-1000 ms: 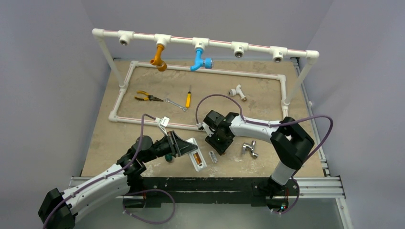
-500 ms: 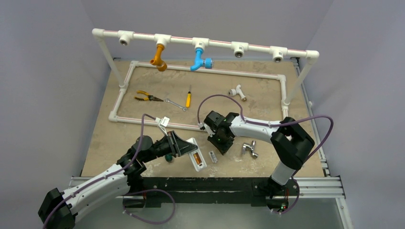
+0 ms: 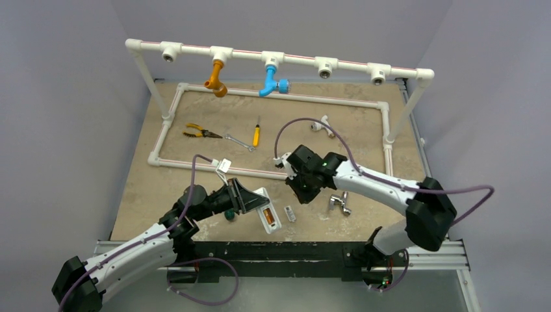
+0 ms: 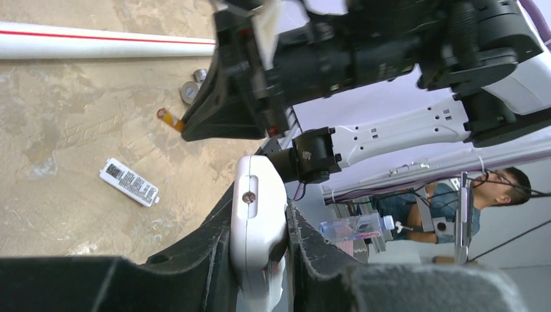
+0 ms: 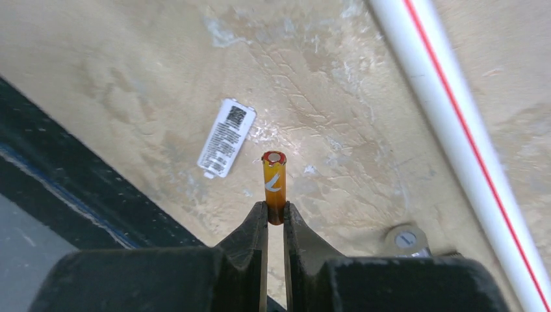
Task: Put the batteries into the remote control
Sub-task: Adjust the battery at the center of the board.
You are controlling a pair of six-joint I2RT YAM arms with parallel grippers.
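The right tool grips one battery over bare bench, between the white pipe and the bench's dark near edge. Its arm reaches leftward. The left tool, its arm stretched low, clamps the remote control near that edge.

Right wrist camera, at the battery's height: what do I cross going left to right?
white labelled plate → battery, pinched upright in the right claw → white pipe with red stripe
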